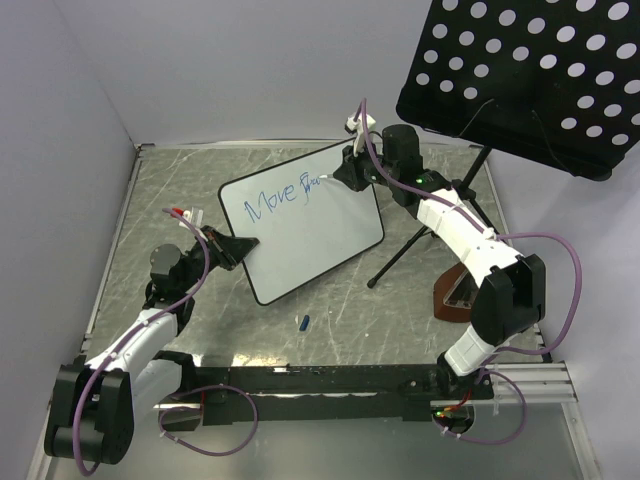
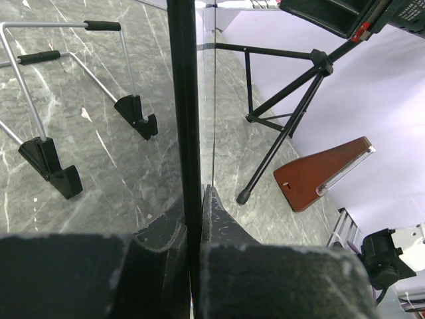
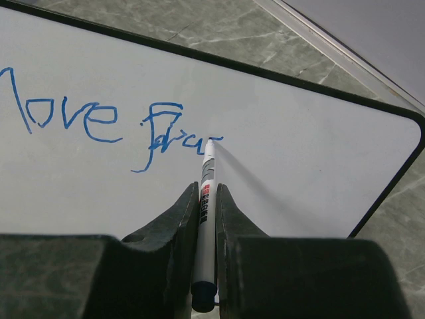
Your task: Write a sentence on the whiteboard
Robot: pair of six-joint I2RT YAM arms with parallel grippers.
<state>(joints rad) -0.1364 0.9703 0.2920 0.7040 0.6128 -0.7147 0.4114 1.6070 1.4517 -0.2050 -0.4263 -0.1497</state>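
1. the left end effector [image 1: 236,247] is clamping the left edge of the whiteboard [image 1: 320,235] in the middle of the bench [image 1: 170,180].
2. the right end effector [image 3: 206,191] is pinching a marker [image 3: 208,165], its tip touching the blue words [image 3: 99,123].
3. a music stand [image 1: 520,75] is overhanging the right arm.

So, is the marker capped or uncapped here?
Uncapped: the marker shows a bare tip on the whiteboard, at the end of the blue writing.

White arm shells [image 1: 455,228], black joints [image 1: 512,290], looping purple cables [image 1: 578,283]; left hand [image 2: 193,199], right hand [image 3: 207,194] black.
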